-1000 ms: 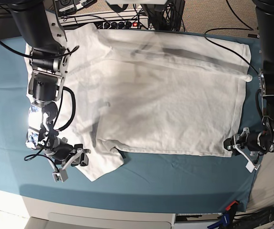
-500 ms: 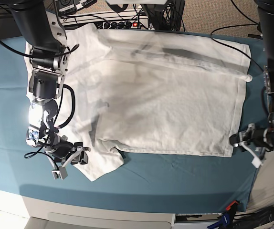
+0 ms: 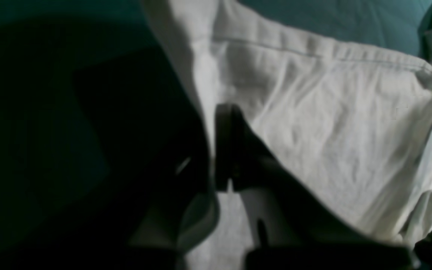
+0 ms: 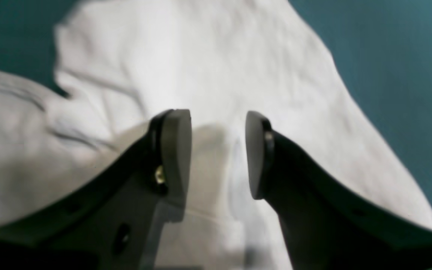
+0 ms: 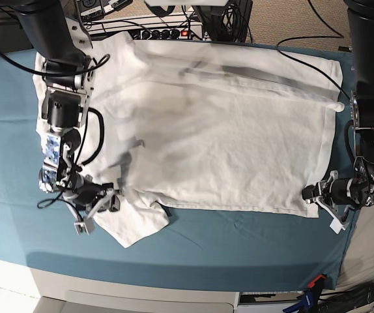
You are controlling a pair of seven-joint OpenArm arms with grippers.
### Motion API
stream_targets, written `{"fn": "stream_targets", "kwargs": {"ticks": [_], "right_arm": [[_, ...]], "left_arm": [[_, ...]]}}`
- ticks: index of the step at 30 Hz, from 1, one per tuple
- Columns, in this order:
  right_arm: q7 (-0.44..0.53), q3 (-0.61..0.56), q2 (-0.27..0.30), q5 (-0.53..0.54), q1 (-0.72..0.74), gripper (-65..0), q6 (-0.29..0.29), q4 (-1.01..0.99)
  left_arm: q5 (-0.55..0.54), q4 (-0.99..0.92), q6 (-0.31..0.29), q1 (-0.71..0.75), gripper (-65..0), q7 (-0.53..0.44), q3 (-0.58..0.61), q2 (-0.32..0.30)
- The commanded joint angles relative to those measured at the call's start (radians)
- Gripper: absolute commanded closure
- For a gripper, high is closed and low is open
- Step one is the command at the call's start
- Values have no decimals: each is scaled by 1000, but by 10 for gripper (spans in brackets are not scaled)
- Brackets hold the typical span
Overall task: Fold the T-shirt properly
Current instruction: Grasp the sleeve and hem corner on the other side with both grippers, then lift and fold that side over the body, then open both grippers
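garment under inspection: t-shirt [image 5: 226, 130], white, spread flat and wrinkled across the teal table cloth [image 5: 252, 241], one sleeve lying at the near corner on the base view's left. left gripper [image 3: 219, 150] sits at the hemmed bottom corner on the base view's right, jaws pressed together with the shirt's edge pinched between them. right gripper [image 4: 218, 153] hovers over the sleeve [image 4: 201, 67], fingers [image 4: 176, 150] spread apart, nothing between them but cloth below. cables [image 5: 174, 29] lie beyond the far edge.
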Motion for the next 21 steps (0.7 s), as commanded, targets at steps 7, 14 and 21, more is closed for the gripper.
{"fn": "stream_targets", "kwargs": {"ticks": [7,14,21], "right_arm": [[-64,232,95,98,36,-332,-62,15],[-136,510,159,126,3,-332,-62,13],[-139,470,138,209,-89,-332,-43,13]], "left_arm": [[-19,17,-35,-38,0,-16,-2,-17],[-61,22,-42,-38,0,0,-2,-16],[-63,22,-46,-38,0,1,-2,-16]]}}
